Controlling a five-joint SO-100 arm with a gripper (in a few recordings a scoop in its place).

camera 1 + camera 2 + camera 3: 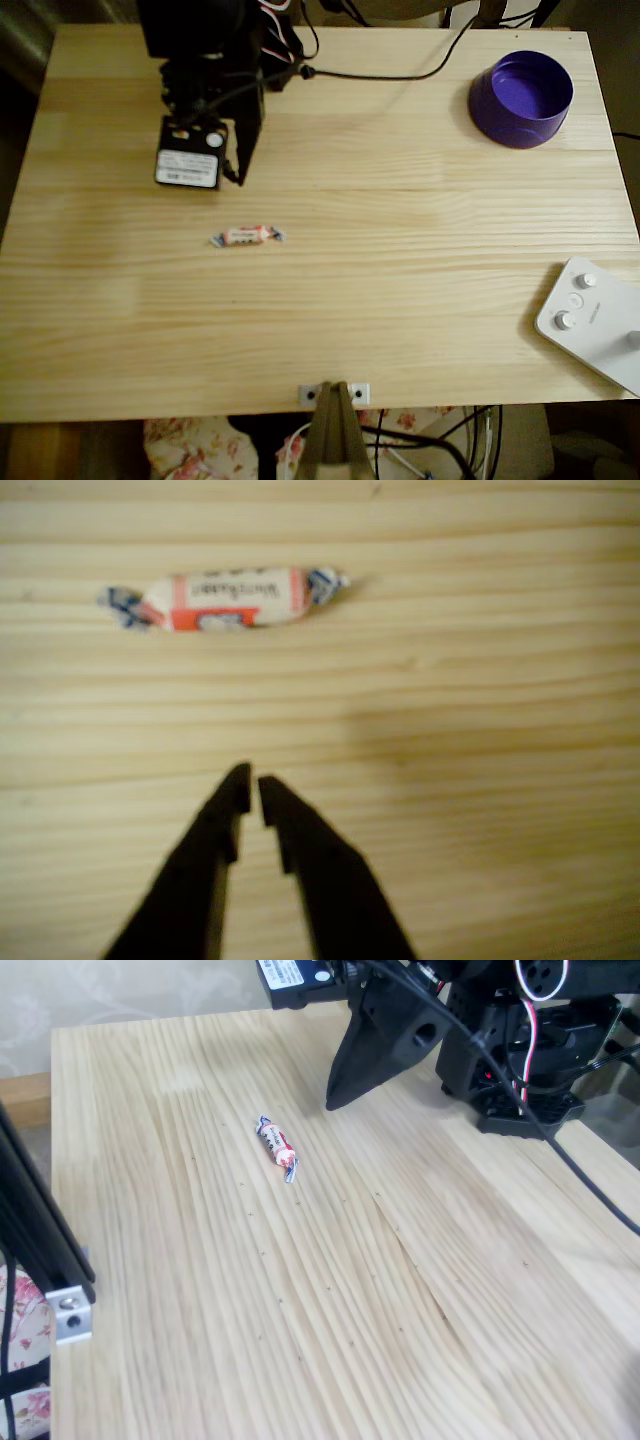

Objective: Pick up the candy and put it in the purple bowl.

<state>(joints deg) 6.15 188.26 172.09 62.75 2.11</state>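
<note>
The candy [247, 236] lies flat on the wooden table, a small white wrapper with red print and twisted bluish ends, also seen in the wrist view [225, 598] and the fixed view [278, 1147]. My gripper [240, 180] hovers just behind it, toward the table's back edge. In the wrist view the two black fingertips [250, 780] stand almost together with nothing between them, the candy a short way ahead and slightly left. From the fixed view the gripper [333, 1103] points down beside the candy without touching it. The purple bowl [490, 105] stands empty at the back right.
A white device with knobs [590, 320] lies at the table's front right edge. A black cable [380, 75] runs across the back of the table from the arm's base [520, 1050]. A black post with a bracket [30, 1210] stands at the fixed view's left edge.
</note>
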